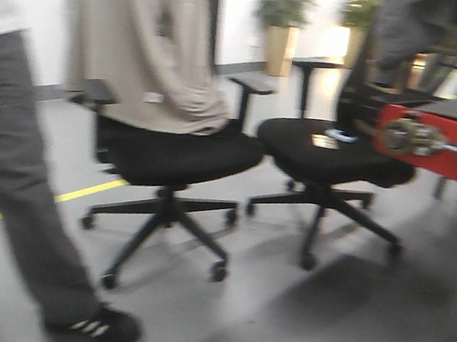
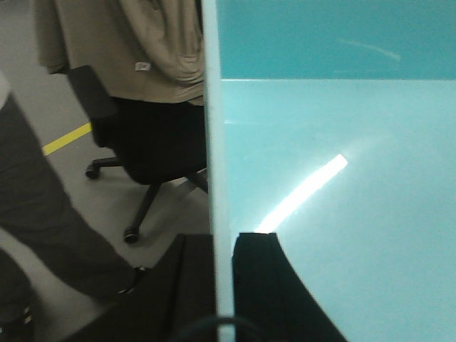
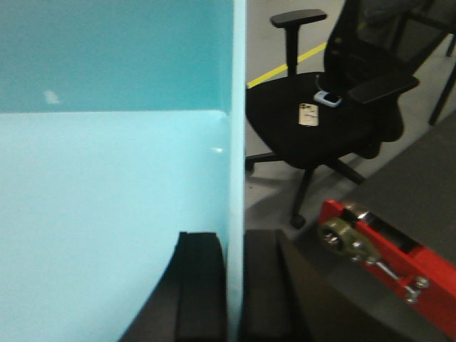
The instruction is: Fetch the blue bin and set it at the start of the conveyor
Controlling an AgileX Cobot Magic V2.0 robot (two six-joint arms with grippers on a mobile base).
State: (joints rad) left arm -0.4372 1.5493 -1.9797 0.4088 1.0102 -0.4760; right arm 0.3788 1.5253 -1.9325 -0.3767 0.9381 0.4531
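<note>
The blue bin, a light cyan tub, fills the left wrist view (image 2: 342,157) and the right wrist view (image 3: 107,178). My left gripper (image 2: 223,285) is shut on the bin's left wall, one finger inside and one outside. My right gripper (image 3: 235,285) is shut on the bin's right wall the same way. The bin is held up above the floor. The conveyor start shows as a red frame with bolts and a dark belt at the right of the front view (image 1: 438,141) and the lower right of the right wrist view (image 3: 385,256). Neither gripper nor the bin shows in the front view.
Two black office chairs stand ahead (image 1: 173,152) (image 1: 334,154); a beige jacket (image 1: 153,39) hangs on the left one and small items (image 3: 317,107) lie on the right seat. A person's legs (image 1: 19,197) stand at the left. A yellow floor line (image 1: 77,195) crosses the grey floor.
</note>
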